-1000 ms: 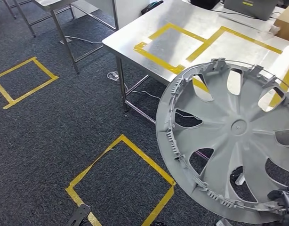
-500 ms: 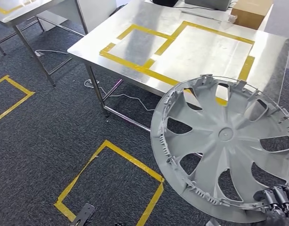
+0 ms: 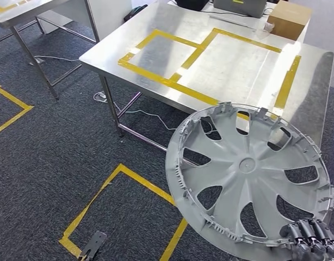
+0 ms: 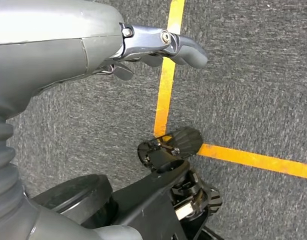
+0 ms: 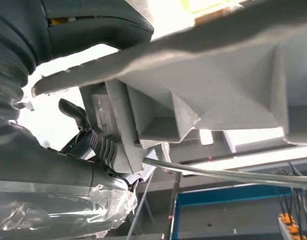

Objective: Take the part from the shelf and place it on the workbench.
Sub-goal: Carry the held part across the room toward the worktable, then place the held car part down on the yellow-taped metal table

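The part is a large grey plastic wheel cover [image 3: 247, 179] with curved spokes, its ribbed back toward me. My right hand [image 3: 311, 239] grips its lower rim at the bottom right of the head view, holding it tilted in the air before the near edge of the steel workbench [image 3: 309, 92]. In the right wrist view the cover's rim [image 5: 220, 65] lies across the dark fingers [image 5: 110, 150]. My left hand [image 4: 159, 45] hangs over the carpet, fingers apart and holding nothing.
Yellow tape outlines two rectangles [image 3: 186, 54] on the workbench top. A cardboard box [image 3: 288, 19] and dark equipment stand at its far end. A second steel table [image 3: 17, 11] stands far left. A yellow tape square [image 3: 120, 206] marks the dark carpet, and cables lie under the bench.
The camera has turned, so the workbench now sits more centrally and fuller in view. The wheel cover has sunk lower and shifted left in the picture, still in my right hand.
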